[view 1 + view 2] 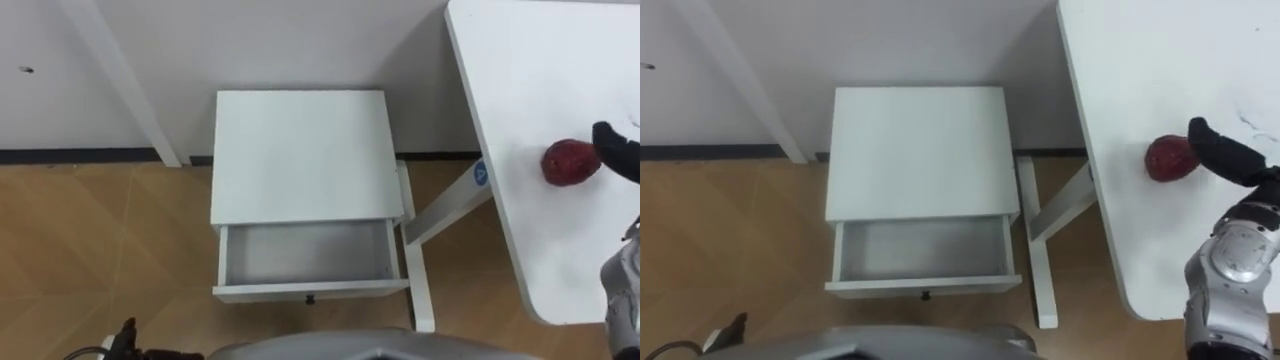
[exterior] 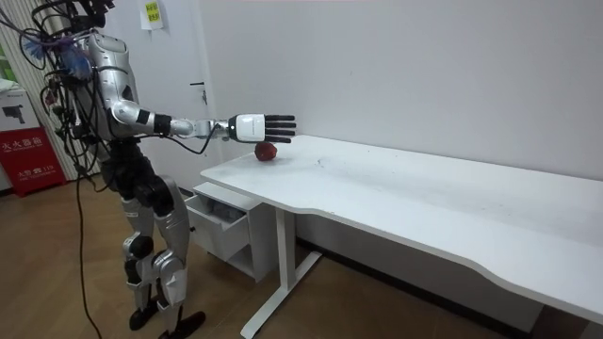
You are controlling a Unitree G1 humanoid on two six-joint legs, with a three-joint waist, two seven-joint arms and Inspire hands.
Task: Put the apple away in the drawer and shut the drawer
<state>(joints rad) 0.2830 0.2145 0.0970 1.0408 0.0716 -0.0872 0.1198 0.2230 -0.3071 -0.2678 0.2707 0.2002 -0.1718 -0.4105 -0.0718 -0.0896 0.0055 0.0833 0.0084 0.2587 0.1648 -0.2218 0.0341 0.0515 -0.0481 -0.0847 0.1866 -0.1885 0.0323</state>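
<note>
The right hand [image 1: 1228, 158] is stretched out flat, its dark fingers straight and spread, and it has hold of nothing. In the room view it hovers just above the dark red round apple [image 1: 1169, 158], at the end of a forearm held out level from the bent elbow. From the eye views one dark fingertip lies right beside the apple, but whether it touches the fruit cannot be told.

The apple rests on the white table [image 1: 520, 110], about midway between the table's far and near edges and close to the table end where the robot stands.

Off the table's end, to the robot's left of the apple and well apart from it, a small white bedside cabinet [image 1: 300, 150] stands on the light wooden floor [image 1: 100, 240] with its back against the wall. Its single white drawer [image 1: 310, 291] is pulled out toward the robot, the pale inside open to view, with a small dark knob [image 1: 309, 298] on its front.
</note>
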